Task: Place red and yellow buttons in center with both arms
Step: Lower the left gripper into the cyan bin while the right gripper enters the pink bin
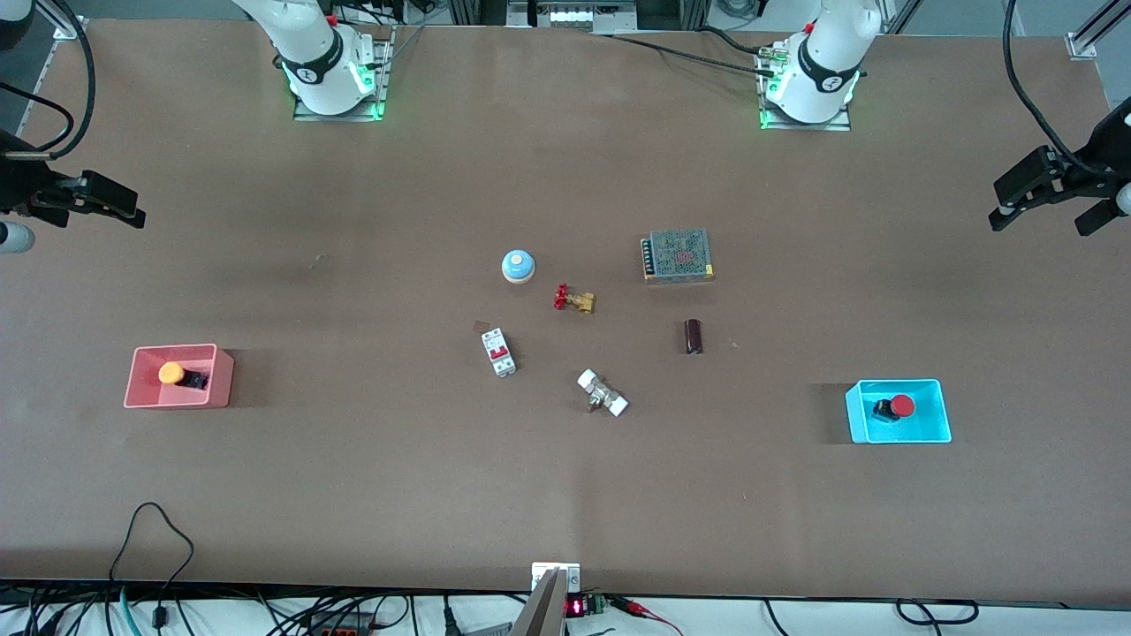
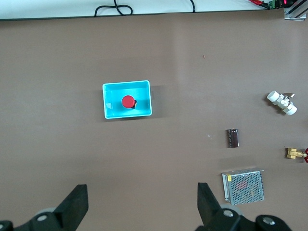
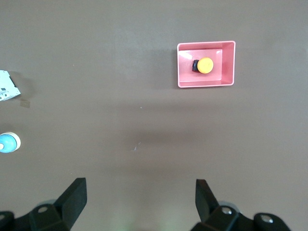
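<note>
The red button (image 1: pixel 894 407) sits in a cyan bin (image 1: pixel 937 433) toward the left arm's end of the table; it also shows in the left wrist view (image 2: pixel 127 101). The yellow button (image 1: pixel 177 375) sits in a pink bin (image 1: pixel 141 397) toward the right arm's end; it also shows in the right wrist view (image 3: pixel 205 65). My left gripper (image 1: pixel 1038 221) (image 2: pixel 143 202) is open and empty, high over the table's left-arm end. My right gripper (image 1: pixel 106 212) (image 3: pixel 141 197) is open and empty, high over the right-arm end. The brown table centre (image 1: pixel 548 340) has small parts around it.
Around the centre lie a blue-domed button (image 1: pixel 519 266), a brass valve with a red handle (image 1: pixel 573 299), a mesh-covered power supply (image 1: pixel 678 255), a dark cylinder (image 1: pixel 694 336), a white circuit breaker (image 1: pixel 498 352) and a white-ended fitting (image 1: pixel 603 394).
</note>
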